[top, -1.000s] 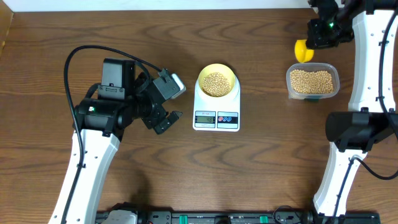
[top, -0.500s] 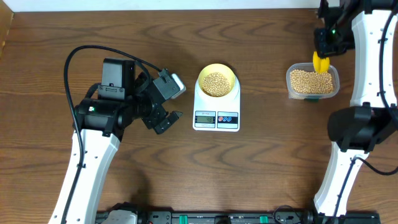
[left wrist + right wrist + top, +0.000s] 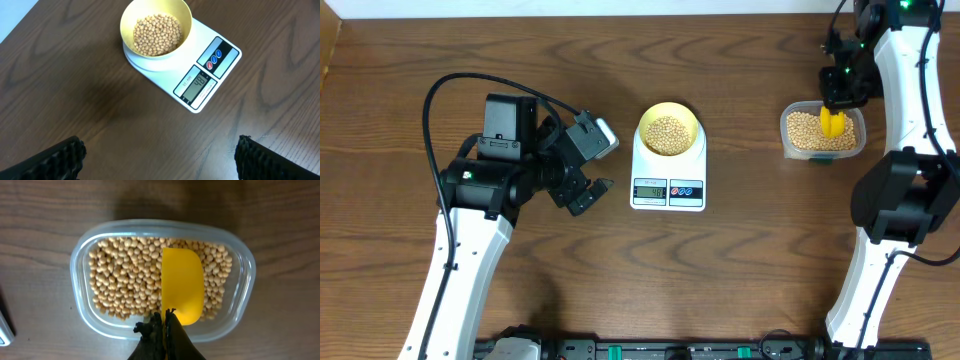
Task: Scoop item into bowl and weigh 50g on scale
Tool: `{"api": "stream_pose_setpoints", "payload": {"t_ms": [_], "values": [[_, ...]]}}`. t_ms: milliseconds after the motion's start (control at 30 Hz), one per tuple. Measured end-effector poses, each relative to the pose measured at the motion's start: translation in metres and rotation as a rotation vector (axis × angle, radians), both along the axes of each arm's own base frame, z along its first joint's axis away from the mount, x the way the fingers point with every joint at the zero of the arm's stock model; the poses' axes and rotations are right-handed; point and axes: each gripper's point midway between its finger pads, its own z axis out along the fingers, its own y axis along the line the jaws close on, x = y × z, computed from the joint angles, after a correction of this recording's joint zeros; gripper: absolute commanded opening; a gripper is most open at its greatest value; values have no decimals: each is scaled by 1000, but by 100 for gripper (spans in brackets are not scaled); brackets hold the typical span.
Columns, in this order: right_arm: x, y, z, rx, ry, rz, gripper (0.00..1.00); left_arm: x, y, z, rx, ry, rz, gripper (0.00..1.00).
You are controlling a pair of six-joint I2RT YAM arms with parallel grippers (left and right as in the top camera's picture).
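Yellow scoop (image 3: 182,285), pinched in my right end effector (image 3: 165,319), hung over soybeans (image 3: 125,280) in the tub (image 3: 80,260) right of the scale (image 3: 668,190); my left end effector (image 3: 597,165) gaped left of it.

— The table (image 3: 750,280)?
— Dark wood, visible grain, faint sheen.
— The tub (image 3: 76,270) at three o'clock from the scale (image 3: 668,172)?
— Clear glossy plastic. Its scoop (image 3: 182,287): smooth yellow plastic. Scale: smooth white plastic.

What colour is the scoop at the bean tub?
Bright yellow. The scoop shows best in the right wrist view, against the tan beans in the clear tub.
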Motion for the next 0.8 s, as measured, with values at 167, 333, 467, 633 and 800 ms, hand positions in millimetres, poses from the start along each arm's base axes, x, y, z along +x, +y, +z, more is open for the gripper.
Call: {"api": "stream_pose_setpoints", "payload": {"t_ms": [167, 333, 467, 633, 800], "values": [[5, 7, -2, 50, -20, 0, 1, 0, 0, 0, 0, 0, 0, 98], [2, 8, -9, 79, -5, -9, 1, 0, 0, 0, 0, 0, 0, 97], [2, 11, -13, 99, 0, -8, 1, 0, 0, 0, 0, 0, 0, 98], [-3, 23, -26, 173, 23, 4, 1, 0, 0, 0, 0, 0, 0, 98], [-6, 27, -29, 200, 34, 8, 1, 0, 0, 0, 0, 0, 0, 97]]}}
